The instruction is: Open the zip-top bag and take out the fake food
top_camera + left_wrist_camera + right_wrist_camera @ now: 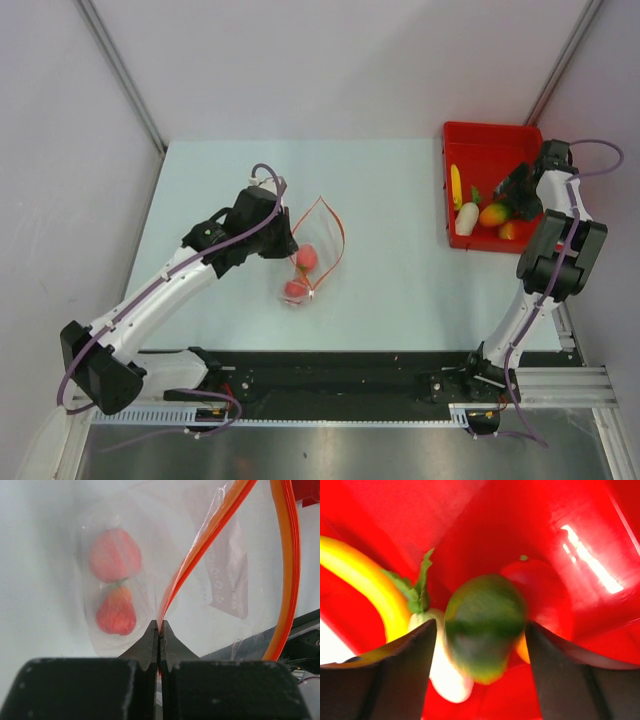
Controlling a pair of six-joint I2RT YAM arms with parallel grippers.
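The zip-top bag [322,232] lies mid-table with its orange zip strip [210,535] spread wide. Inside it sit two fake food pieces, a pink one [115,555] and a red one [116,612]. My left gripper [159,625] is shut on the bag's zip strip at the mouth's left side [292,246]. My right gripper [481,630] hangs open over the red tray [480,140]. A blurred green-orange fruit [485,625] is between its fingers with a gap on each side. A white radish [445,680], a yellow piece [370,590] and a red piece [545,595] lie in the tray.
The red tray [495,520] stands at the table's back right corner, near the right wall. In the top view the radish [466,218], the yellow piece [456,185] and the orange-green fruit [493,214] sit along its near left side. A black rail runs along the table's front edge.
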